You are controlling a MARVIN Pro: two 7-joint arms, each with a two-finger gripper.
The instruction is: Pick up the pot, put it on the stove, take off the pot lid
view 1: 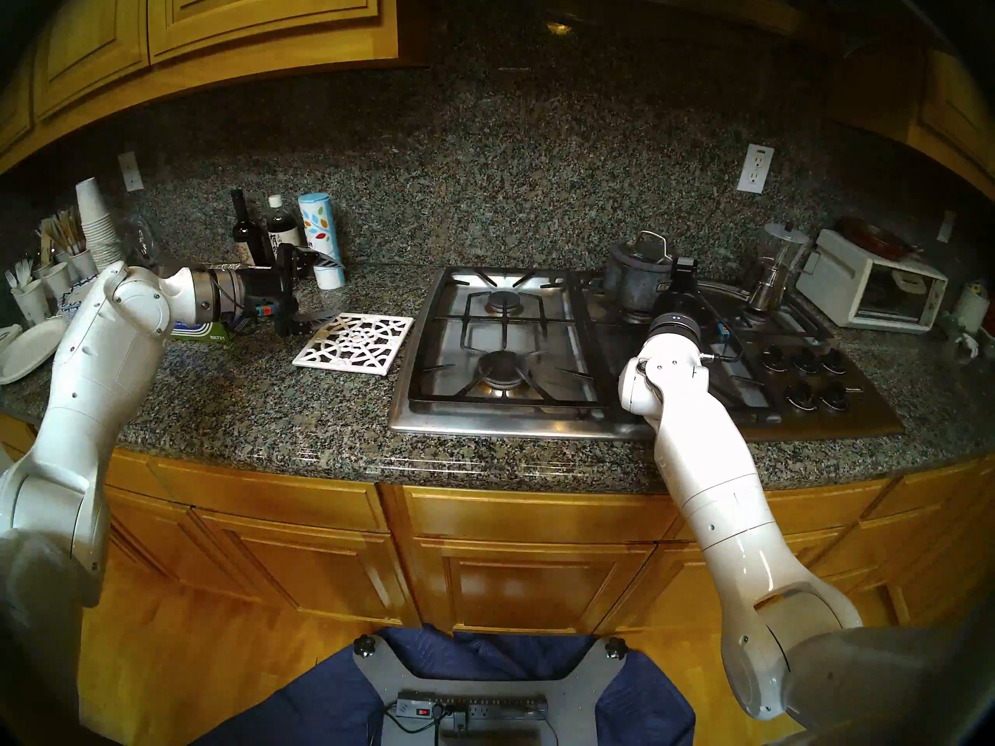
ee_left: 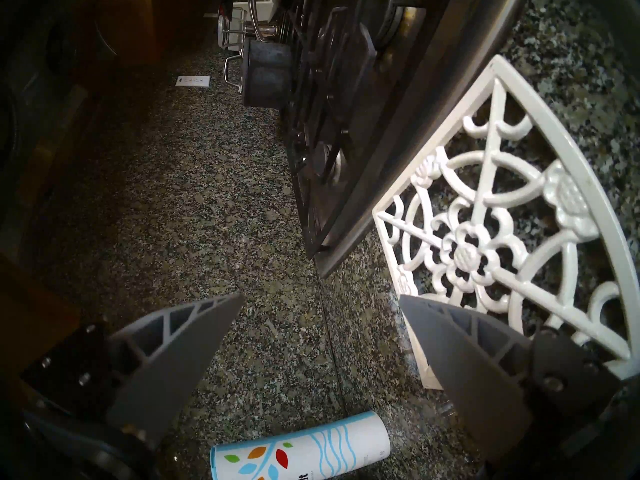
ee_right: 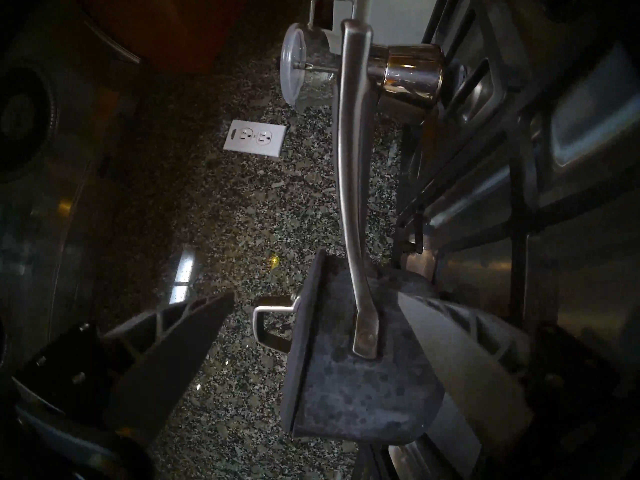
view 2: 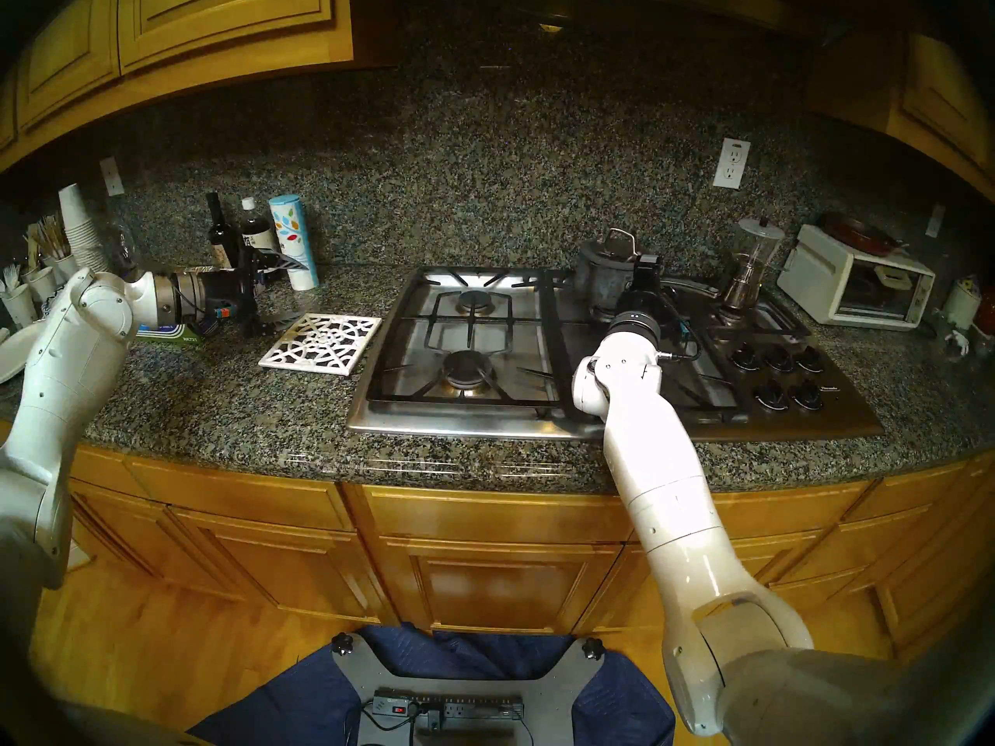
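Note:
The dark-grey pot stands on the back grate of the stove, right of its middle. The pot lid sits on it, silver loop up. The pot's slim silver handle points right, toward the coffee maker. My right gripper is open right beside the pot, near the handle's root, holding nothing. One finger overlaps the pot's side; I cannot tell whether it touches. My left gripper is open and empty above the counter, left of the stove. The pot also shows far off in the left wrist view.
A glass-and-metal coffee maker stands on the stove's back right burner, a white toaster oven beyond it. A white lattice trivet lies left of the stove. Bottles, a canister, paper cups and plates crowd the far left.

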